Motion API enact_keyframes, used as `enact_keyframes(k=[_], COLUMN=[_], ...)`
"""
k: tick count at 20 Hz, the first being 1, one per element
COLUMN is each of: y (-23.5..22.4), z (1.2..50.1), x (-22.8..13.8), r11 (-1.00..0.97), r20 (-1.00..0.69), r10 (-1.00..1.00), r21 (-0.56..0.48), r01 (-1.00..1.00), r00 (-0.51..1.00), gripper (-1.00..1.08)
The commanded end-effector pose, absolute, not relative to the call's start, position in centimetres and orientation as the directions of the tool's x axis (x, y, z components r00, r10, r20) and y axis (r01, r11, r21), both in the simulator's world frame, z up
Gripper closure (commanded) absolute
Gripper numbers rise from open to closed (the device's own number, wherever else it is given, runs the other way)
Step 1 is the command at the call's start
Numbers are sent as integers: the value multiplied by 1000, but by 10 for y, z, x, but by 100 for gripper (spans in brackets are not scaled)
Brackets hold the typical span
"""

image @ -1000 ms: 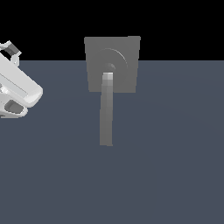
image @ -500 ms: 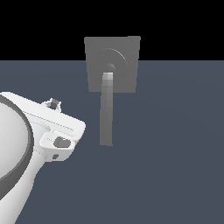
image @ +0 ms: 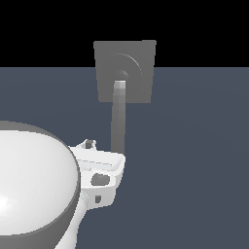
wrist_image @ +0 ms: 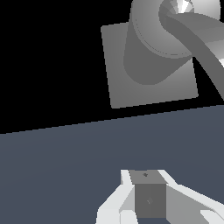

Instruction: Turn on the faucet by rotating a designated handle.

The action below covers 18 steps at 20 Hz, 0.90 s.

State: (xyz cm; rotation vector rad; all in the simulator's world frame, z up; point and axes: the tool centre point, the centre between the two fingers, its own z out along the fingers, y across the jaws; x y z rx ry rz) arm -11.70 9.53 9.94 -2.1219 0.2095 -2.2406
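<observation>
The faucet [image: 138, 63] is a matte grey square plate with a round hub, standing at the back of the dark floor. Its handle [image: 118, 121], a long slim grey bar, runs from the hub toward the camera. In the exterior view, my white hand hides the bar's squared tip. My gripper [image: 89, 143] is just to the exterior view's left of the bar's near end, and whether it touches is not visible. In the wrist view the faucet [wrist_image: 144, 83] fills the far side with the handle [wrist_image: 205, 52] sweeping past. My gripper [wrist_image: 146, 176] points at the floor below the plate, shut on nothing.
My bulky white arm [image: 34, 189] fills the exterior view's lower left and hides the floor there. The flat dark blue-grey floor [image: 194, 170] stretches to the exterior view's right of the handle. Behind the plate is black background.
My arm has swung in from the exterior view's left toward the handle. The hand now sits at the bar's near end. The handle has not visibly turned.
</observation>
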Motion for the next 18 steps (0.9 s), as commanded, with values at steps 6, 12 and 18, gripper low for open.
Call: enact_keyframes(k=[6,12,18], y=[77,70,48], z=[82,83,83], x=[-124,-124,-126], r11=[-996,-996,-996], r20=[1000,1000,1000], r10=[-29,-31,-31], r21=[-29,-31,-31], r01=[-85,-85,-84], r00=[-3,-4,-3], gripper=[108,108,108])
